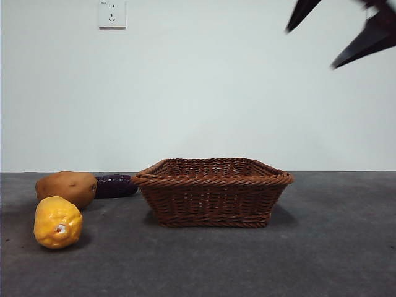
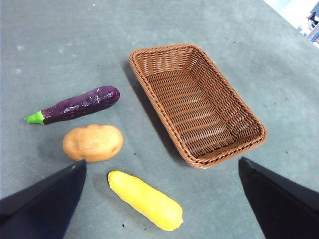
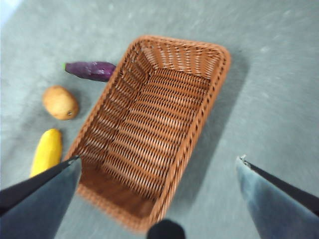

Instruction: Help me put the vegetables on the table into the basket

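Observation:
The brown wicker basket (image 1: 212,192) stands empty in the middle of the table (image 1: 334,247). To its left lie the potato (image 1: 66,187), the yellow vegetable (image 1: 57,222) in front of it, and the purple eggplant (image 1: 115,185) behind. All three show in the left wrist view: eggplant (image 2: 77,105), potato (image 2: 93,143), yellow vegetable (image 2: 145,199), basket (image 2: 197,102). My left gripper (image 2: 162,199) is open, high above them. My right gripper (image 3: 157,191) is open, high over the basket (image 3: 154,124); its tips show at the front view's top right (image 1: 346,31).
A white wall with a power socket (image 1: 112,13) stands behind the table. Bare table surface lies to the right of the basket and in front of it.

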